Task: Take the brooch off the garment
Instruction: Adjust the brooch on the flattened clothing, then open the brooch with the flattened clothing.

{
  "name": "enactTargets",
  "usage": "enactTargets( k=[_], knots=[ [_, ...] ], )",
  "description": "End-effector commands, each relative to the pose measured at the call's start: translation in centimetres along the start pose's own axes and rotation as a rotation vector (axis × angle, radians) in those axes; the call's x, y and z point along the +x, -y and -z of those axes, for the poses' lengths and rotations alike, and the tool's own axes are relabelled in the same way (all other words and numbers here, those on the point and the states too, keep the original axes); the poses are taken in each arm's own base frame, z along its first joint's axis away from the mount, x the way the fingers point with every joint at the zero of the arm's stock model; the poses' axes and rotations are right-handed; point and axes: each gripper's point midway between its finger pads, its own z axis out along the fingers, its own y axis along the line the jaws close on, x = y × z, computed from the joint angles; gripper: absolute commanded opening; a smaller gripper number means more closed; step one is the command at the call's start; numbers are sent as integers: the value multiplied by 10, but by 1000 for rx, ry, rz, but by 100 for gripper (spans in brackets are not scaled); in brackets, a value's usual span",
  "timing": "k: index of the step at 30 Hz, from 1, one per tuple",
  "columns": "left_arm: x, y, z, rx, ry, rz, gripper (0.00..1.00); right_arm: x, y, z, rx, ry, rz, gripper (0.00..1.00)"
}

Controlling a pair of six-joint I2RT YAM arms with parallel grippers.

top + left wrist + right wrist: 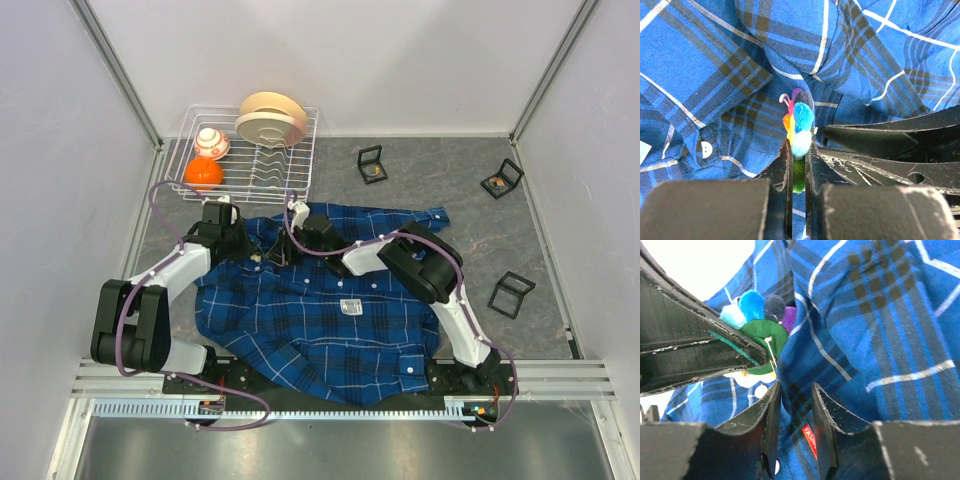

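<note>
My left gripper (798, 151) is clamped on the brooch (803, 120); my right gripper (796, 402) stands narrowly parted astride a fold of the shirt (885, 335).

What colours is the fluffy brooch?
The brooch is rainbow: blue, purple, pink, orange, yellow and green. Left wrist view shows it best.

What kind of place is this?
Probably a robotics lab test cell: white panel walls, a left arm and right arm bolted at the table edge, staged dish rack and plaid shirt.
</note>
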Motion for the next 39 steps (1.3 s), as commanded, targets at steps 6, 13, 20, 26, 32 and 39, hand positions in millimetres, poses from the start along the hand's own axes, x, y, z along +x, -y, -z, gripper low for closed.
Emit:
enactTargets(
  k=[6,13,20,26,32,39],
  knots=[
    [-11,3,8,14,17,-102,2,-51,-12,15,83,53,67,41],
    [-8,12,8,71,10,-111,2,-68,-23,10,57,66,84,36],
    [-11,18,12,108,27,-120,2,-62,-23,-4,41,38,106,9],
    [-14,22,15,121,41,-125,2,-56,-22,-12,64,18,137,0],
    [-18,23,17,122,53,-134,2,-49,-21,-12,78,10,144,0],
    [-17,23,18,123,52,-139,2,-47,-21,-13,75,10,140,0]
  ],
)
